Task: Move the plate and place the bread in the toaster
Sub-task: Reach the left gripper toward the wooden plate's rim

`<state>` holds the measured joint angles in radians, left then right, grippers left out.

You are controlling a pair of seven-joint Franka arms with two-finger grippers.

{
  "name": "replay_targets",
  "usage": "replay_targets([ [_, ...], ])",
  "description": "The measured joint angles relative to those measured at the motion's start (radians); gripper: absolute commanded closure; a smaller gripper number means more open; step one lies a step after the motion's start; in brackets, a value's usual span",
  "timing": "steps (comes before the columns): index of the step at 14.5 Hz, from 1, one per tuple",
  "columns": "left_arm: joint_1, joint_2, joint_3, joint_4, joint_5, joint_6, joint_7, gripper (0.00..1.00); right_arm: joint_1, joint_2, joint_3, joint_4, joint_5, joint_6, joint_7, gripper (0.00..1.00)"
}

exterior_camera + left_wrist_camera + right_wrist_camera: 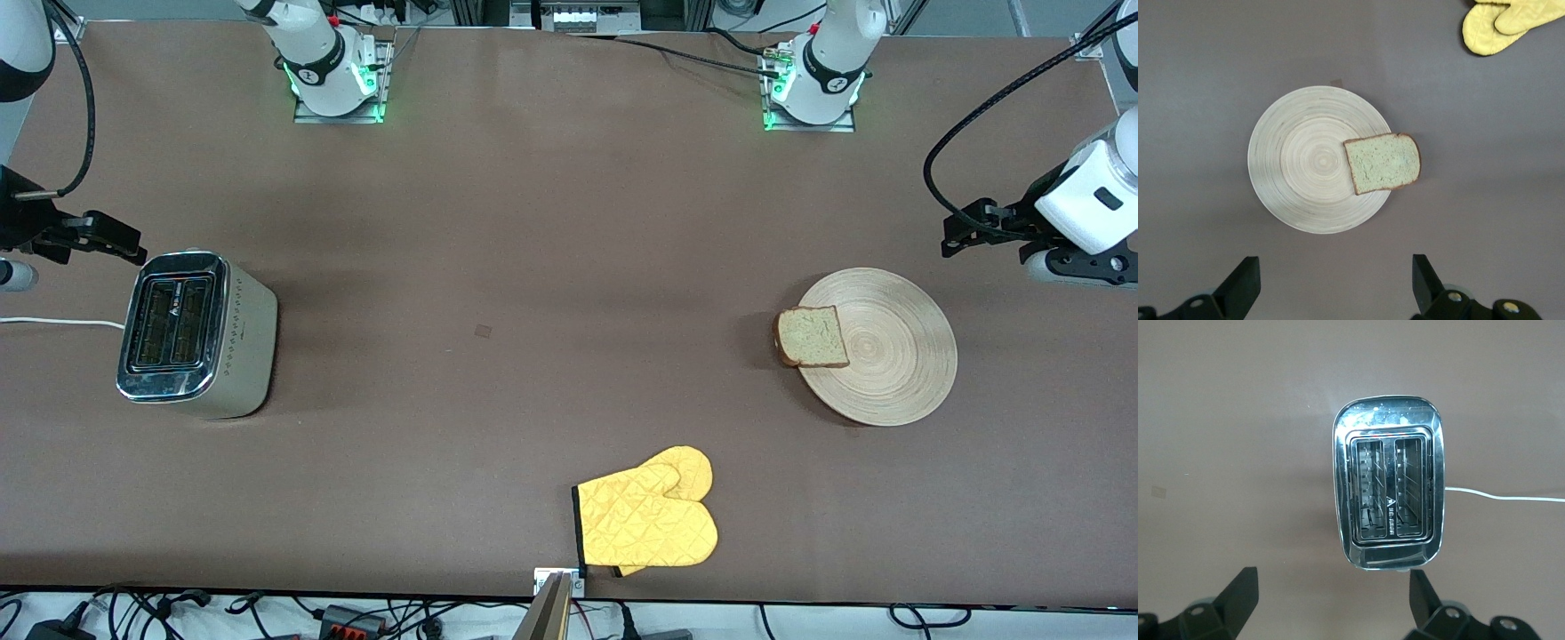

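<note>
Left pincer [1331,287] sees bread [1382,163] overhanging plate [1298,167].

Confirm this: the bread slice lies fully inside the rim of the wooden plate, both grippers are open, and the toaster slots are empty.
Not quite. The bread overhangs the rim of the plate on the side toward the right arm's end, as the left wrist view shows. The rest holds: left gripper and right gripper are open, and the toaster slots are empty.
</note>
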<state>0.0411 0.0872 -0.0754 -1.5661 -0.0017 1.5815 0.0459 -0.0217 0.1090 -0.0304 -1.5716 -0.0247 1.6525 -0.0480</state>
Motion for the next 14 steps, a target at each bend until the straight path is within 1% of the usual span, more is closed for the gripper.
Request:
replay_targets([
  [4, 0.009, 0.046, 0.005, -0.001, 0.0, -0.066, 0.0, 0.0, 0.0, 0.0, 0.001, 0.0, 0.0, 0.0, 0.0, 0.0],
  [7, 0.023, 0.09, 0.01, 0.0, 0.0, -0.074, 0.001, 0.0, 0.002, 0.0, 0.003, 0.0, 0.0, 0.001, 0.0, 0.0],
  [9, 0.048, 0.138, 0.013, 0.021, 0.0, -0.072, 0.005, 0.0, 0.002, 0.0, 0.003, 0.0, 0.0, 0.001, 0.0, 0.0],
  [11, 0.12, 0.192, 0.016, 0.049, -0.024, -0.072, 0.067, 0.0, 0.004, 0.002, 0.003, 0.0, 0.0, 0.001, 0.0, 0.0],
  [14, 0.281, 0.278, 0.022, 0.064, -0.171, -0.071, 0.178, 0.0, 0.005, 0.004, 0.003, 0.0, 0.0, 0.001, 0.0, 0.0],
])
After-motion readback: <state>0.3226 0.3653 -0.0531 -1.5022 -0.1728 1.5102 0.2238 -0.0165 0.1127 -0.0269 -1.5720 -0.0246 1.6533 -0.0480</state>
